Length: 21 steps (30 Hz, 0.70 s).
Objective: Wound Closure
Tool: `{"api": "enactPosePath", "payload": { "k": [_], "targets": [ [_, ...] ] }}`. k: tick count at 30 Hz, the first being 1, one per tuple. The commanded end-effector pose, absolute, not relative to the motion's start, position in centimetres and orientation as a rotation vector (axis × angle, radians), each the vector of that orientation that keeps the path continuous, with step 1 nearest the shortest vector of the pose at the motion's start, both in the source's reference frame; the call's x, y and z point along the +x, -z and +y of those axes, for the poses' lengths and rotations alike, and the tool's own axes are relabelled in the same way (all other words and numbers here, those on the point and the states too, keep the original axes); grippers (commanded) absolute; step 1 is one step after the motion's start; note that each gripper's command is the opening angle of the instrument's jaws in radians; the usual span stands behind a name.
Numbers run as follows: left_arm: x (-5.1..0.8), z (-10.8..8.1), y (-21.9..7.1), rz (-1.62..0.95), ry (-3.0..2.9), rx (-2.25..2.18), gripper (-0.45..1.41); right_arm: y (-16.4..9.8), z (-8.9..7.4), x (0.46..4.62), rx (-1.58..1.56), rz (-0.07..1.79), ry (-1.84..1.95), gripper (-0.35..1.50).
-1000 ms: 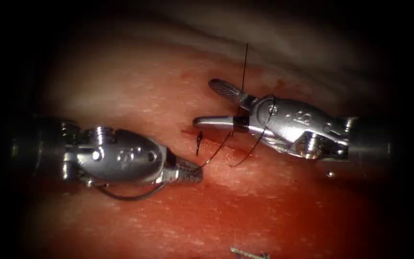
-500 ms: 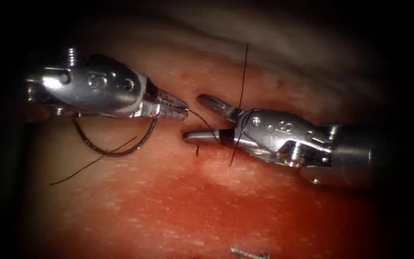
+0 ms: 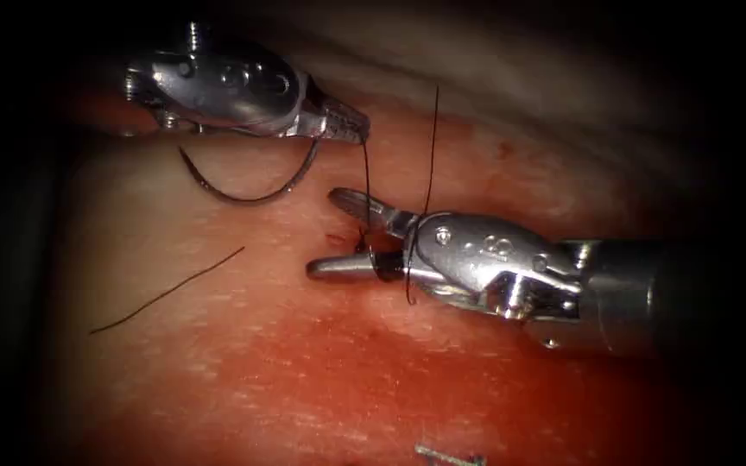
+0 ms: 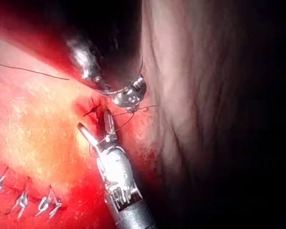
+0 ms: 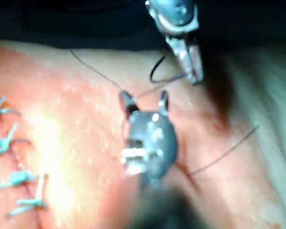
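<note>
Tissue: broad slab, pale at the upper left, wet and red across the middle and bottom with red fluid. The cut is a short dark slit at centre, with a small black stitch end standing at it. Finished stitches with cut tails sit in a row on the tissue in the left wrist view.

Right tool: enters from the right, lying low over the cut. Jaws are spread wide, one blade up and to the left, the other flat and pointing left. Thread is wrapped around it at the base of the jaws; nothing is pinched between the blades.

Left tool: up and to the left of the cut, above the tissue, tip pointing right. Jaws are pressed together on the thread, which drops nearly straight from the tip down to the cut. One strand rises straight up from the right tool toward the top edge.

Needle: dark, curved, hanging free under the left tool, bowed downward, left of the cut, not in the tissue. Whether it touches the jaws cannot be told.

A loose cut thread end lies on the pale tissue, well left of the cut.
</note>
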State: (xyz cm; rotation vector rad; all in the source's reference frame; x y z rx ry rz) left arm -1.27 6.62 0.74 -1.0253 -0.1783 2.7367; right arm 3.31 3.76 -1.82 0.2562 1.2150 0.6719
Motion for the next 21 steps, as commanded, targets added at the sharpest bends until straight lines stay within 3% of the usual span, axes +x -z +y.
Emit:
{"api": "enactPosePath", "payload": {
  "k": [1, 21],
  "targets": [
    [-1.36, 6.57, -0.83, -0.190, -2.735, -1.037, -0.35, 1.78, 3.76, 3.42, 0.263, 1.224, -0.668, 1.16],
    [-1.43, 6.06, -1.45, -0.257, -2.761, -1.055, -0.35, 1.91, 3.93, 3.11, 0.109, 1.463, -0.867, 1.09]
  ]
}}
